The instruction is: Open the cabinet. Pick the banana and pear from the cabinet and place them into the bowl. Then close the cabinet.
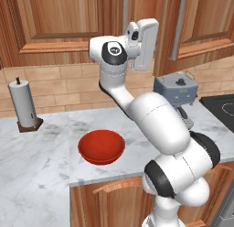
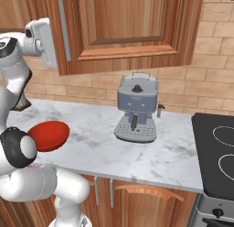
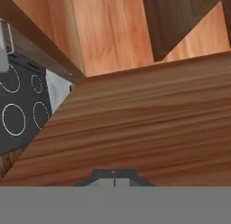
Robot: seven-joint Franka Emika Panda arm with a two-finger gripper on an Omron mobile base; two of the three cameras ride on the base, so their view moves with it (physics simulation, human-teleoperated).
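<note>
Pincer [image 3: 114, 177] closed against cabinet [image 3: 149, 123].

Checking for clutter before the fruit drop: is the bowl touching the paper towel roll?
Apart. The left base view shows bare marble counter between the red bowl and the paper towel roll, which stands back by the brick wall.

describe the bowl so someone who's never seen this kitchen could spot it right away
Start at the white marble counter under the wooden wall cabinet. The bowl sits near its front edge, between the paper-towel roll and the grey coffee machine. It is the one glossy red, shallow round dish there.
</note>
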